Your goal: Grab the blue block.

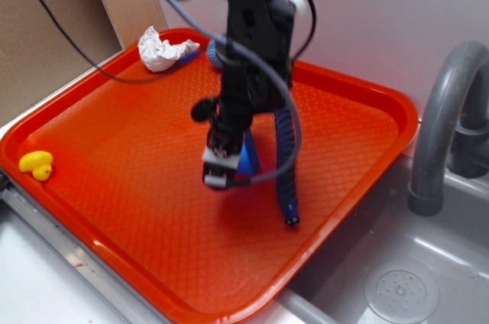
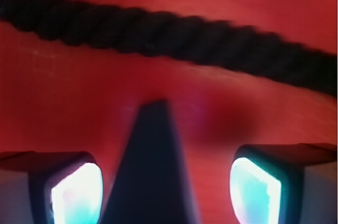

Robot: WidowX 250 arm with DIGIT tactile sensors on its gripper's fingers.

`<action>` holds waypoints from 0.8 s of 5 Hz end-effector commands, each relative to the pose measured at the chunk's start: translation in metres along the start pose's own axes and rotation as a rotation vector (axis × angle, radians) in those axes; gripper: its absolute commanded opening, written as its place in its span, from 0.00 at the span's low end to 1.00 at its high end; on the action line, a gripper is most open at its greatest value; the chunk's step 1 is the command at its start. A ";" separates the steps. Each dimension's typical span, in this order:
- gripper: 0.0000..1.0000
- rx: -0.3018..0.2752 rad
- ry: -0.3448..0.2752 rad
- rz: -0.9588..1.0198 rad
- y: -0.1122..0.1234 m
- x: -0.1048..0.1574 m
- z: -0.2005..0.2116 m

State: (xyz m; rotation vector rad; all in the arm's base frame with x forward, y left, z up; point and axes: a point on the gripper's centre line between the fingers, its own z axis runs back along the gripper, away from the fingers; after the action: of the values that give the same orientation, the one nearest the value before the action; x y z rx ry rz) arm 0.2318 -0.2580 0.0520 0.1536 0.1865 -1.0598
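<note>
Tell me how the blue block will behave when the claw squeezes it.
The block looks solid and flat-faced, so probably stiff, not apt to roll. It seems tilted between the open claw fingers, so it may twist or slip sideways.

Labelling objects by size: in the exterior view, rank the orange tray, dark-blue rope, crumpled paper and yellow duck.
1. Orange tray
2. Dark-blue rope
3. Crumpled paper
4. Yellow duck
The paper lies farther back, so its lead over the duck is understated.
</note>
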 end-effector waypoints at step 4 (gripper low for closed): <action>0.00 0.092 -0.172 0.467 0.008 -0.098 0.094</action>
State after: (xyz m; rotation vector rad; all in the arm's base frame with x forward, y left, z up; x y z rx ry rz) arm 0.2135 -0.1847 0.1538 0.2070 0.0050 -0.6077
